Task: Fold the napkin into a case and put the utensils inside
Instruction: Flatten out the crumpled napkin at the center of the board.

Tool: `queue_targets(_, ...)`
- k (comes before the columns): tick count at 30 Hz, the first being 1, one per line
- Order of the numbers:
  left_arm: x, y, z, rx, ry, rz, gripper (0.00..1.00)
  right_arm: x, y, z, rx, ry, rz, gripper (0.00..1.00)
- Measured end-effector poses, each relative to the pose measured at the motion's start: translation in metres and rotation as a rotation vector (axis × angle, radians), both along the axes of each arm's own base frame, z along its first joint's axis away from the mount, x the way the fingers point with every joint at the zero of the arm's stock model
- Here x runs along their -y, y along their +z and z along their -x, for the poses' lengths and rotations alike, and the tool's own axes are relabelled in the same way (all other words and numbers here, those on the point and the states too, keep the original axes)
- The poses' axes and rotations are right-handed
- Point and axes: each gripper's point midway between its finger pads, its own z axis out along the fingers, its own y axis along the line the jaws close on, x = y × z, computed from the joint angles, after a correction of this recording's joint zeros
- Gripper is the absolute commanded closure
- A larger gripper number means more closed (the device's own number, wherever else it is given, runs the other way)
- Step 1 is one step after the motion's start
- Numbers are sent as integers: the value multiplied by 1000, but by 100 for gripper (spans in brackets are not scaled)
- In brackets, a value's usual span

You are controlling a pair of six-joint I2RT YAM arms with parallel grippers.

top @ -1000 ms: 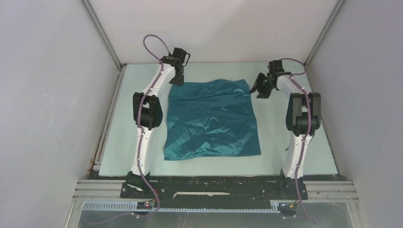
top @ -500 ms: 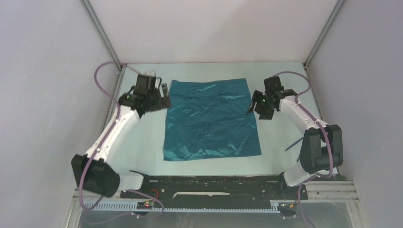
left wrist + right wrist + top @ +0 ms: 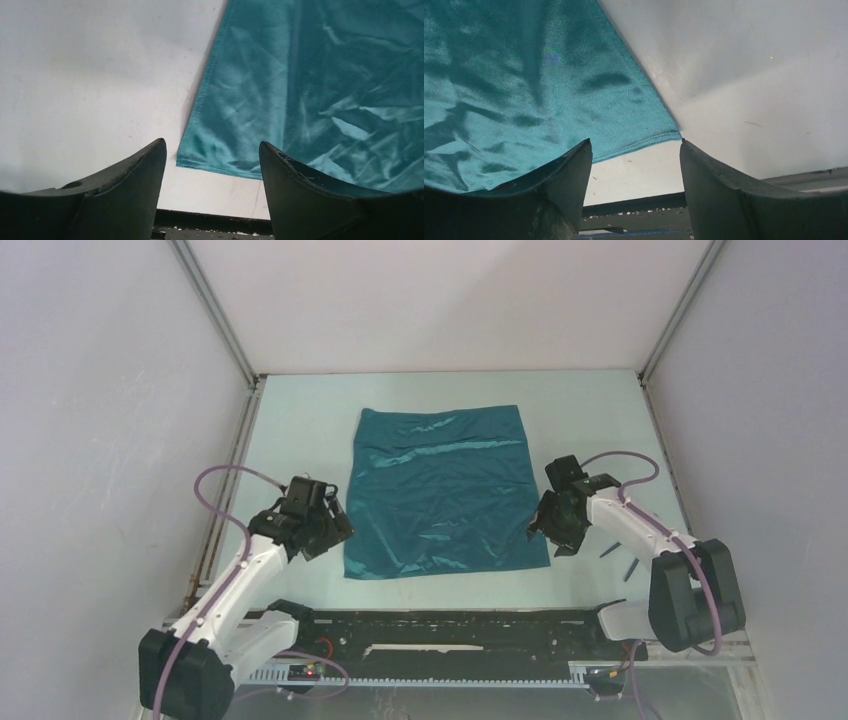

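The napkin point(image 3: 440, 490), thin slippery satin spread flat on the table point(image 3: 300, 440), is judged light, limp and prone to sliding; pinch its two near hemmed corners, each framed by the empty, spread left gripper point(image 3: 211, 145) and right gripper point(image 3: 634, 142).

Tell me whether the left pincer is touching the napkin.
Cannot tell. In the left wrist view the open left pincer straddles a corner of the napkin, but no view shows whether a finger rests on it.
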Motion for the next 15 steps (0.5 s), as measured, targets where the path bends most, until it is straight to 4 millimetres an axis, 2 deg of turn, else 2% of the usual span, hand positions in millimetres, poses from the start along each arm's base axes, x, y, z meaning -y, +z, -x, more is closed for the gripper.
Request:
queue_targets(4,0,-15,-1,-66,2,-19,22,-1,-6,-6,9,47,-20,26)
queue_targets(6,5,-14,-12,-87,-17,-11,19,-5,-7,-24,23,79,-61,25)
queue_targets(7,9,-8,-24,-80,-24,2,19,-6,-6,-36,38,88,-77,24)
queue_targets(10,19,18,-75,-3,-22,64,16,-9,1,-88,135,116,-126,23)
queue_targets(12,20,35,-118,71,4,124,14,-12,11,-137,228,133,-170,23)
queue_targets(15,9,48,-177,153,70,221,10,-13,23,-209,348,144,-241,23)
